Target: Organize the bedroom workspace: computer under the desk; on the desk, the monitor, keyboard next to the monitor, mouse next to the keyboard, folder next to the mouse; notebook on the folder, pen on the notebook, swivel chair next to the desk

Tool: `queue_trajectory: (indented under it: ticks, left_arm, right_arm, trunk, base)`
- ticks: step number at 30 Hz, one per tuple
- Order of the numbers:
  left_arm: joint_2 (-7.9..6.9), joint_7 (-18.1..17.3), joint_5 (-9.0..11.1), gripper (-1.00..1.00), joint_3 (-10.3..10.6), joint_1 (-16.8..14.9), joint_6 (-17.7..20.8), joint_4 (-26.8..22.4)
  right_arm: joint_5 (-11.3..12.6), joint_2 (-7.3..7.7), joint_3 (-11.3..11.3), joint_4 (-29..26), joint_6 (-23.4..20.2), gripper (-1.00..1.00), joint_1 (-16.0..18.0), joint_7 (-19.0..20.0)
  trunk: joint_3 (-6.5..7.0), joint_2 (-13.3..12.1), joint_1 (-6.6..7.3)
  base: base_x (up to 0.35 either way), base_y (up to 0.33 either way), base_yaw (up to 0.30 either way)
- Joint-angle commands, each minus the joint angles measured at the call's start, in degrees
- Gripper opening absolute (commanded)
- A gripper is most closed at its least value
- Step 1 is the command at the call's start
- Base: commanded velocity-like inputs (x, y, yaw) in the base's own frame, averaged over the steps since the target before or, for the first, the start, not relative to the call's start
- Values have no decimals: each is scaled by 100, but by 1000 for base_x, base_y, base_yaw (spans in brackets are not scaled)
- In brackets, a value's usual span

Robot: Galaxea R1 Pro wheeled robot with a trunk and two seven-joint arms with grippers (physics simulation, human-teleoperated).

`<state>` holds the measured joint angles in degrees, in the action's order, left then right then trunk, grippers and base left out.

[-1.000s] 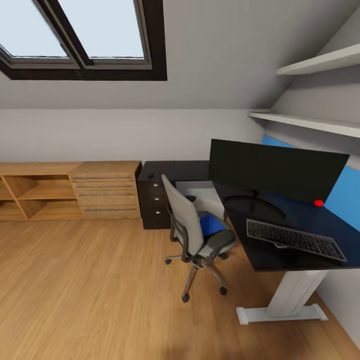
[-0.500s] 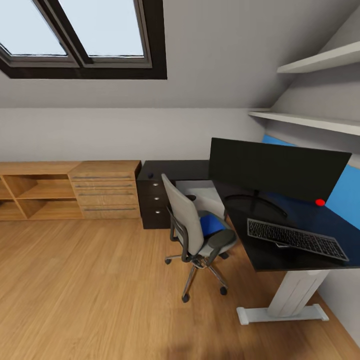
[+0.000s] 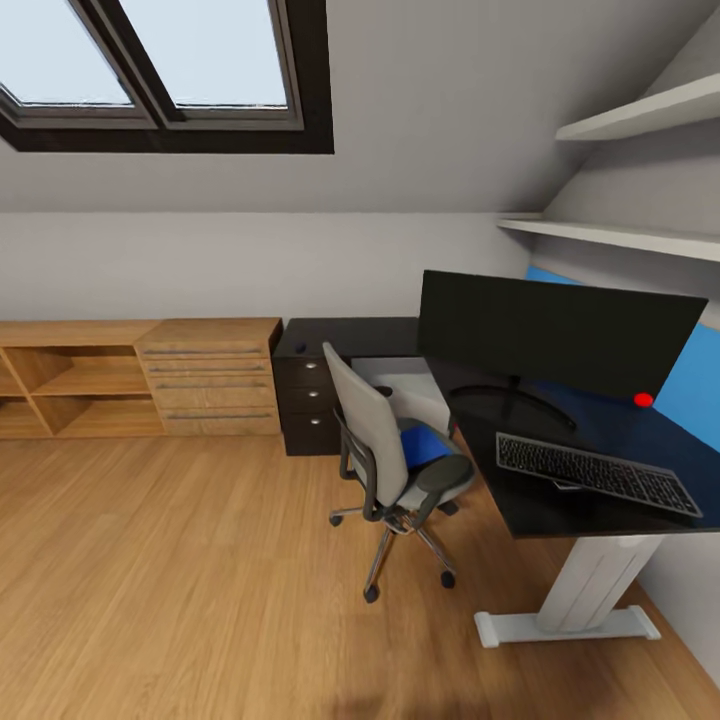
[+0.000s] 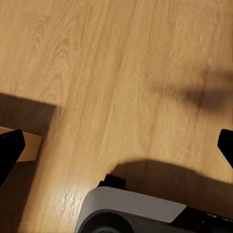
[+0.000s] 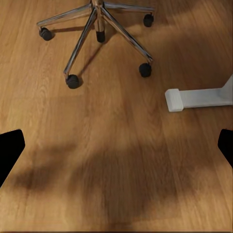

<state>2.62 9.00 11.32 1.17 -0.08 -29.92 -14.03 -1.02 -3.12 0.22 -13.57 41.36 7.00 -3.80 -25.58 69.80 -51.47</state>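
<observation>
Monitor (image 3: 555,335), one only, stands on the black surface (image 3: 560,500) at the right of the head view, with one keyboard (image 3: 596,473) lying in front of it, near but not touching its curved foot. Compared with one second ago, the whole picture has shifted a little: the monitor and the shelves sit slightly higher and more to the right, so the camera has moved, while the things keep their places among themselves. One small red dot (image 3: 643,400) shows just beside the lower right corner of the screen; what it is I cannot tell.

One swivel chair (image 3: 392,460) stands on the wooden floor (image 3: 180,580) just beside the surface, its back turned to the camera. One blue thing, probably the folder (image 3: 425,445), lies on its seat, partly hidden by the backrest. In the right wrist view the chair's base shows four legs with four castors (image 5: 73,81), and near them one white foot of the desk (image 5: 196,97).

Two wall shelves (image 3: 620,235) hang above the surface. One black drawer unit (image 3: 308,400) stands at the wall, and beside it one wooden cabinet (image 3: 215,380) with drawers, and open compartments to its left that look empty.

Left gripper (image 4: 116,150) and right gripper (image 5: 116,150) both stand wide open, with dark fingertips at the edges of their wrist views, and they hold nothing above the floor.
</observation>
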Motion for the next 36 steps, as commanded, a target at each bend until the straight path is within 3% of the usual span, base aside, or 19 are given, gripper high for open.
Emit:
queue_trajectory:
  ticks: [1,31,36]
  left_arm:
    - [-1,14,28,100,15,-1,-14,-3]
    - [-9,15,28,100,6,-1,-22,-29]
    - [-11,14,28,100,6,-1,-22,-30]
  right_arm:
    - [-12,-2,4,21,13,100,3,-31]
    - [-12,-4,4,56,12,100,3,-32]
    - [-12,-4,4,56,12,100,3,-33]
  trunk:
    - [-24,45,-23]
    - [-562,1248,-682]
    - [-652,1449,-791]
  base:
    - [0,0,0]
    - [-1,0,0]
    - [-217,0,0]
